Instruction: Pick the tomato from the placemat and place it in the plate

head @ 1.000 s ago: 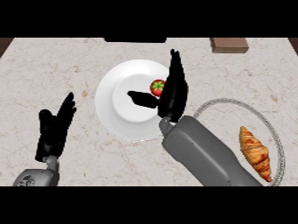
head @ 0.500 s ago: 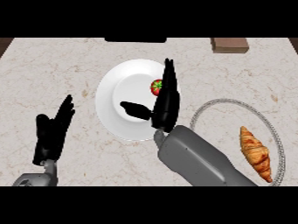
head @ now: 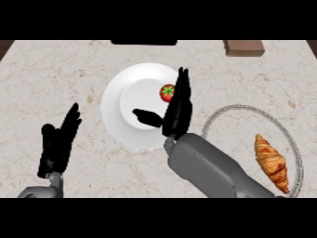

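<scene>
A red tomato [head: 166,92] with a green stem lies on the white plate [head: 130,100] at the counter's middle. My right hand [head: 175,114] stands open over the plate's right side, fingers straight and pointing up, thumb stretched left; its fingers hide the tomato's right edge. Nothing is in its grasp. The round grey-rimmed placemat [head: 284,135] lies at the right, partly under my right forearm. My left hand [head: 58,144] rests open at the lower left, fingers up.
A croissant [head: 272,162] lies on the placemat. A brown box [head: 244,48] sits at the counter's far edge on the right, and a dark object [head: 144,42] at the far edge in the middle.
My right hand has drawn back toward me and slightly left, away from the tomato, which stays on the plate. The left hand has hardly moved.
</scene>
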